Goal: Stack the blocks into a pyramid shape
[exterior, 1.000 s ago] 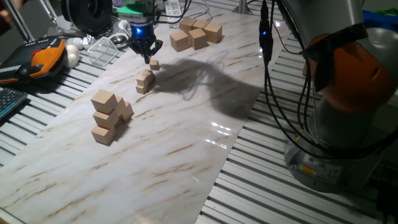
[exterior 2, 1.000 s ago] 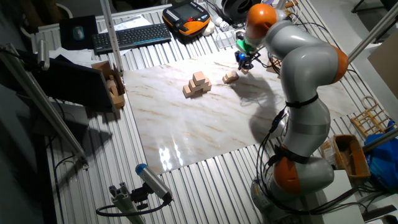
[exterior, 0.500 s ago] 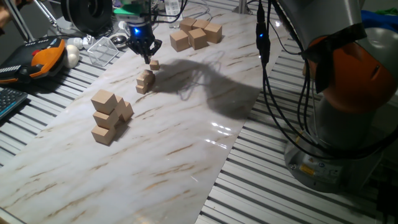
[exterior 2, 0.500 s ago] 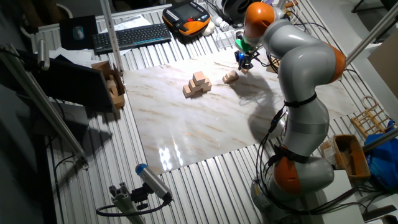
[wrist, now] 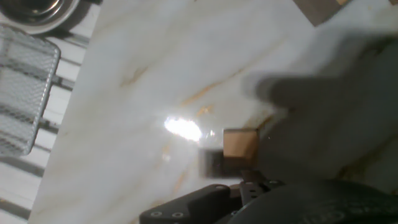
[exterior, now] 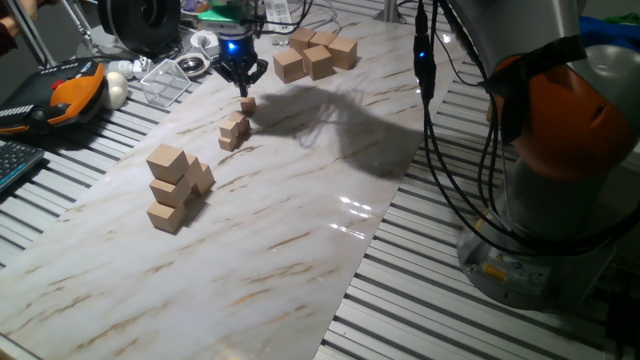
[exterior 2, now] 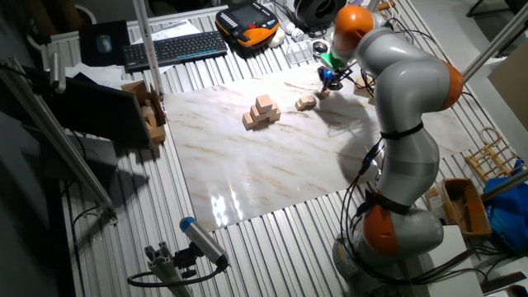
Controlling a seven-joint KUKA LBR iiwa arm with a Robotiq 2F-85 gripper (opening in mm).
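Up near the far end of the marble board (exterior: 300,215) in one fixed view, the gripper (exterior: 242,78) hangs above a single tiny block (exterior: 248,104), which lies alone just below its fingertips and apart from them. A short way nearer the camera sits a small cluster of tiny blocks (exterior: 233,131), some resting on others. Farther down the board stands a pile of larger tan cubes (exterior: 176,187), and another group of tan cubes (exterior: 315,53) lies at the far edge. The fingers are together.

From the other fixed view, the gripper (exterior 2: 329,79) hovers over the lone block (exterior 2: 323,93), with the small block cluster (exterior 2: 306,102) just beside it and the larger pile (exterior 2: 261,112) well apart.

Looking along the fingers in the hand view, the lone block (wrist: 239,142) lies on the marble low in the frame, with dark gripper hardware below it. The picture is blurred; the fingertips do not show clearly.
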